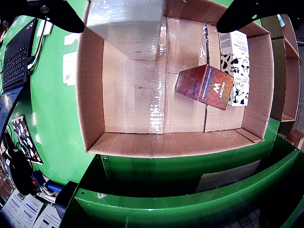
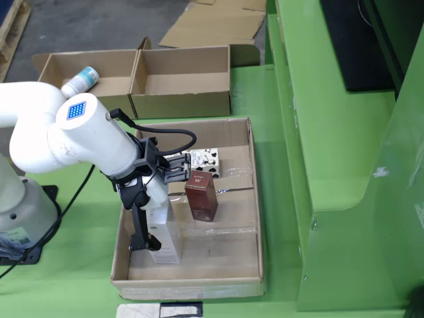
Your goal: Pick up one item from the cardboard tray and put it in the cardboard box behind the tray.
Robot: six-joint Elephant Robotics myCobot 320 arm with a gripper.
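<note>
A shallow cardboard tray (image 2: pixel 255 218) holds a red-brown box (image 2: pixel 201 196), a cow-pattern carton (image 2: pixel 205 159) and a tall white box (image 2: pixel 169 232) upright at its front left. My gripper (image 2: pixel 159 238) reaches down into the tray around the white box, with one dark finger (image 2: pixel 136 222) along its left side. In the wrist view the two fingers (image 1: pixel 61 14) stand wide apart. The white box (image 1: pixel 126 16) sits between them against the left one, with a gap to the right one. The red-brown box (image 1: pixel 204 86) and the cow-pattern carton (image 1: pixel 237 66) lie on the right.
Behind the tray stand two joined cardboard boxes (image 2: pixel 182 99); the left one holds a white bottle (image 2: pixel 81 81). A green machine housing (image 2: pixel 331 165) rises to the right of the tray. Flat cardboard (image 2: pixel 212 26) lies on the floor at the back.
</note>
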